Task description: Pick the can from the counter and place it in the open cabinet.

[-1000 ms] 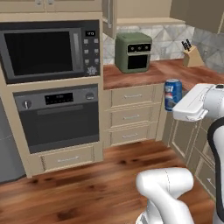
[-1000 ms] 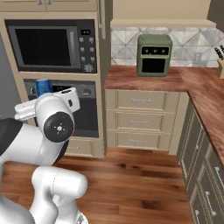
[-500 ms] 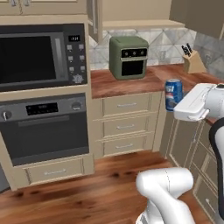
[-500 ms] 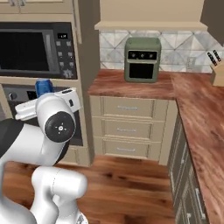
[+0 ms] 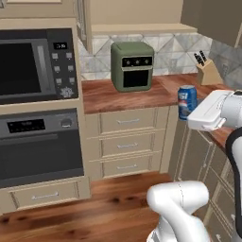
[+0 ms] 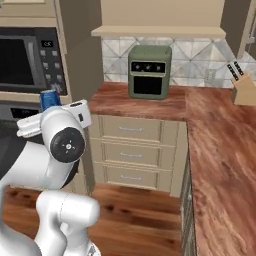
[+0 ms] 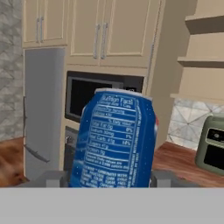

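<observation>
arm folded up high, gripper (image 7: 109, 177) clamped on the can (image 5: 187, 102) upright in mid-air, well off the counter (image 5: 123, 92), open cabinet (image 7: 203, 57) shelves over to the side

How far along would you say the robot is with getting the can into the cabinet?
Done: the can is off the counter, gripped in the tool and carried in the air. In hand: transport. Left: lifting it into the open cabinet above the green oven and releasing.
</observation>
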You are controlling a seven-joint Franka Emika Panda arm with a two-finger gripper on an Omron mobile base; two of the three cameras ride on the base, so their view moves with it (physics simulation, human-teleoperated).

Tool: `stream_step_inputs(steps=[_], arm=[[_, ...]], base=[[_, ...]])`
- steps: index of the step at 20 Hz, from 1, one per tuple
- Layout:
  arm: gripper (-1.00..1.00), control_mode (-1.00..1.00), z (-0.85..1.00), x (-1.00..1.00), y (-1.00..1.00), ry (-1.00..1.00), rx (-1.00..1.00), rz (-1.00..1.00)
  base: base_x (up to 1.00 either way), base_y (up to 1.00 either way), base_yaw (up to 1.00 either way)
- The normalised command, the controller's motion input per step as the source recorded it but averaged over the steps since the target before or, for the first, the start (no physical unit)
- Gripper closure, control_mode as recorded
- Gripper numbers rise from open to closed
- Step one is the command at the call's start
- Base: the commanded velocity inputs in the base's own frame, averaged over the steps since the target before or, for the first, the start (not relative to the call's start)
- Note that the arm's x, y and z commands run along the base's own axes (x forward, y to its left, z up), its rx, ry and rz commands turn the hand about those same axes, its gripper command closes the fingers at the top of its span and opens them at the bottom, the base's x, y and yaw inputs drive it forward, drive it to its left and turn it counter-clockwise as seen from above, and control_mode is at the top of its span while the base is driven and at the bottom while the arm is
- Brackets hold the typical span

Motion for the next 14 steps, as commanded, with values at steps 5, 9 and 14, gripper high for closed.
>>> stream_step_inputs(steps=[5, 9, 14], arm=[[1.00, 1.00, 0.00, 0.00, 0.00, 0.00, 0.00, 0.00], [1.00, 1.00, 0.00, 0.00, 0.00, 0.00, 0.00, 0.00], [1.00, 1.00, 0.00, 0.00, 0.00, 0.00, 0.00, 0.00]], base=[[0.71, -0.45, 0.08], [0.78, -0.34, 0.07], [0.76, -0.21, 0.01]])
